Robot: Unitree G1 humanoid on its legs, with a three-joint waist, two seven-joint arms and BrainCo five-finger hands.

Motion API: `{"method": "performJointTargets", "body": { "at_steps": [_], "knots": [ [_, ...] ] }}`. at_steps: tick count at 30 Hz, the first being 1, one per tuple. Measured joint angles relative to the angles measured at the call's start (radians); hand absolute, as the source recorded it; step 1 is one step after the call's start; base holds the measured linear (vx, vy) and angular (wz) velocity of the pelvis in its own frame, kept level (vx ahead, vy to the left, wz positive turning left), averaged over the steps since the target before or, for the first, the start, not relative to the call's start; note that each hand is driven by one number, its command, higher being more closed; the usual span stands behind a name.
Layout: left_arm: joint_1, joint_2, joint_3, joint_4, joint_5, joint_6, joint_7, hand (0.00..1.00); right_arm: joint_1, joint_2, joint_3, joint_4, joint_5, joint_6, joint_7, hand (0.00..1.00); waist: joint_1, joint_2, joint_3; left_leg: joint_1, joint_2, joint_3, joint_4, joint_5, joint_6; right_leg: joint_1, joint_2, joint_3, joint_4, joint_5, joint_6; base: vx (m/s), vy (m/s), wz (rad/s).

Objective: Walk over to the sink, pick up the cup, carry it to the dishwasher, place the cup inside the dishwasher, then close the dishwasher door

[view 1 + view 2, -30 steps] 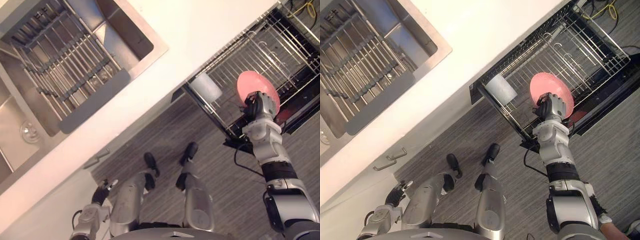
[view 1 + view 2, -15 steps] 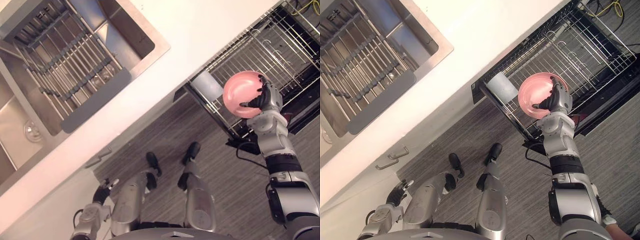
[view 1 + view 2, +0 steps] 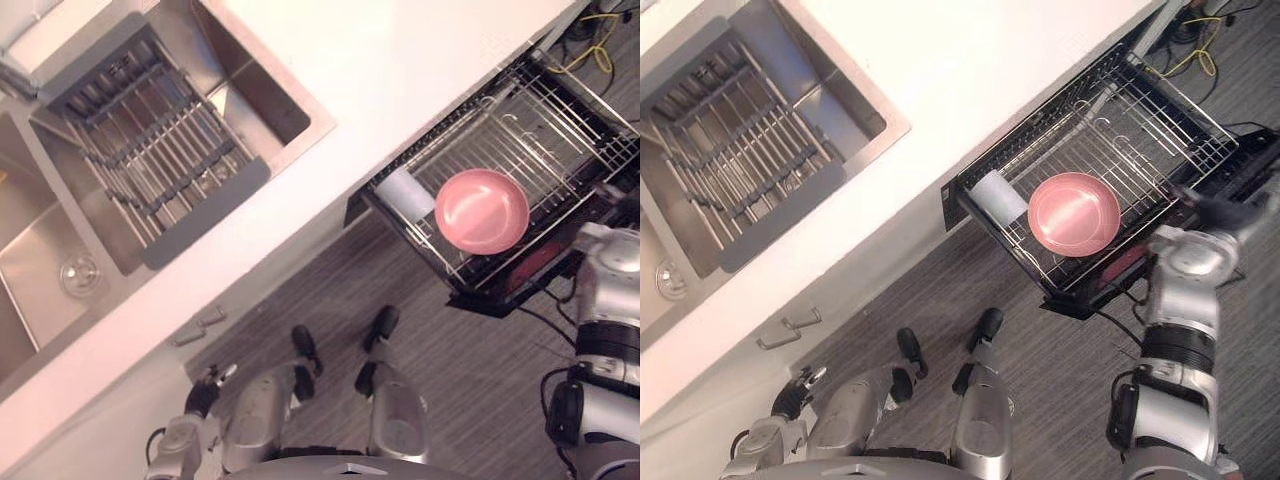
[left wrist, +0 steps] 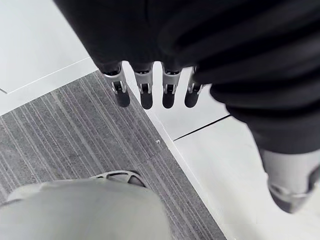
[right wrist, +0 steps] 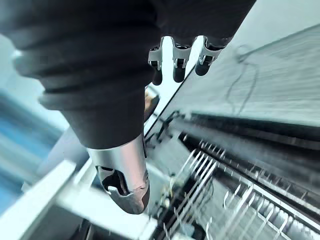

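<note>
The pink bowl (image 3: 481, 211) lies in the pulled-out dishwasher rack (image 3: 560, 130) at the right, below the edge of the white desk (image 3: 400, 70), with a white cup (image 3: 405, 190) just beside it on its left. The right hand (image 5: 177, 55) hangs right of the rack, apart from the bowl, its fingers (image 5: 205, 62) straight and holding nothing. The left hand (image 4: 145, 95) hangs low at the near left over the floor (image 4: 75, 130), fingers (image 4: 170, 95) straight and empty.

A grey slatted drying rack (image 3: 150, 150) is lying inside the sink (image 3: 40, 250). The white table (image 3: 400, 80) is running diagonally. 2 metal cabinet handles (image 3: 790, 328) are sitting below its edge. A yellow cable (image 3: 590, 50) is lying on the grey striped floor (image 3: 480, 380).
</note>
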Motion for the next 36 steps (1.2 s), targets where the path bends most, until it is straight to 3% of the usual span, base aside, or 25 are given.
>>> {"method": "performJointTargets", "body": {
  "at_steps": [1, 2, 8, 15, 22, 29, 30, 32, 36],
  "knots": [
    [0.000, -0.009, 0.020, 0.004, -0.002, -0.001, 0.002, 0.00, 0.017, -0.001, -0.036, 0.025, 0.074, -0.018, -0.013, 0.00, -0.006, 0.001, -0.001, 0.002, 0.000, 0.002, -0.001, 0.000, 0.000, 0.000, 0.000, 0.003, 0.000, 0.000, 0.000, 0.03, 0.041, -0.07],
    [0.000, -0.017, 0.031, 0.006, -0.009, -0.003, 0.005, 0.00, 0.040, -0.001, -0.061, 0.048, 0.146, -0.037, -0.016, 1.00, -0.013, 0.001, -0.001, 0.002, -0.001, 0.003, -0.001, 0.004, -0.006, 0.000, -0.001, 0.002, 0.001, 0.000, 0.000, 0.03, 0.046, -0.04],
    [0.006, -0.026, 0.037, 0.055, -0.010, -0.008, 0.018, 0.00, 0.141, 0.040, -0.127, 0.100, 0.422, -0.093, 0.009, 1.00, -0.020, 0.007, -0.010, 0.030, -0.003, 0.032, -0.063, 0.018, -0.008, -0.010, 0.001, 0.025, 0.001, -0.010, 0.001, 0.00, 0.030, -0.11],
    [0.014, -0.028, 0.038, 0.055, -0.010, -0.012, 0.018, 0.00, 0.164, 0.089, -0.161, 0.168, 0.522, -0.099, 0.117, 1.00, -0.022, 0.009, -0.011, 0.019, -0.007, 0.058, -0.138, 0.068, -0.026, -0.072, 0.011, 0.038, 0.010, -0.013, -0.010, 0.02, -0.010, -0.08],
    [0.014, -0.032, 0.034, 0.056, -0.030, -0.004, 0.019, 0.00, 0.125, 0.099, -0.116, 0.176, 0.531, -0.100, 0.222, 1.00, -0.007, 0.018, -0.009, -0.009, -0.008, 0.080, -0.139, 0.081, -0.029, -0.112, 0.011, 0.054, 0.016, -0.012, -0.013, 0.02, 0.009, -0.03],
    [0.013, -0.048, 0.029, 0.074, -0.040, -0.014, 0.014, 0.00, 0.128, 0.226, 0.019, 0.154, 0.519, -0.101, 0.308, 1.00, 0.008, 0.049, 0.003, -0.015, -0.009, 0.068, -0.138, 0.081, -0.029, -0.111, 0.010, 0.044, 0.012, -0.010, -0.015, 0.00, 0.021, 0.03],
    [0.013, -0.050, 0.029, 0.074, -0.040, -0.017, 0.013, 0.00, 0.129, 0.236, 0.021, 0.143, 0.516, -0.103, 0.310, 1.00, 0.010, 0.051, 0.004, -0.015, -0.009, 0.061, -0.138, 0.081, -0.029, -0.107, 0.010, 0.039, 0.012, -0.010, -0.015, 0.01, 0.035, 0.22],
    [0.013, -0.053, 0.029, 0.076, -0.040, -0.032, 0.008, 0.00, 0.155, 0.249, 0.044, 0.095, 0.406, -0.148, 0.286, 1.00, 0.010, 0.059, 0.009, -0.011, -0.009, 0.035, -0.137, 0.085, -0.026, -0.090, 0.005, 0.014, 0.015, -0.012, -0.014, 0.01, 0.041, 0.28],
    [0.013, -0.054, 0.027, 0.077, -0.041, -0.039, 0.002, 0.00, 0.164, 0.256, 0.056, 0.064, 0.360, -0.163, 0.259, 1.00, 0.005, 0.064, 0.011, 0.001, -0.010, 0.000, -0.138, 0.094, -0.025, -0.065, -0.004, -0.030, 0.033, -0.026, -0.013, -0.01, 0.042, 0.26]
  ]
}}
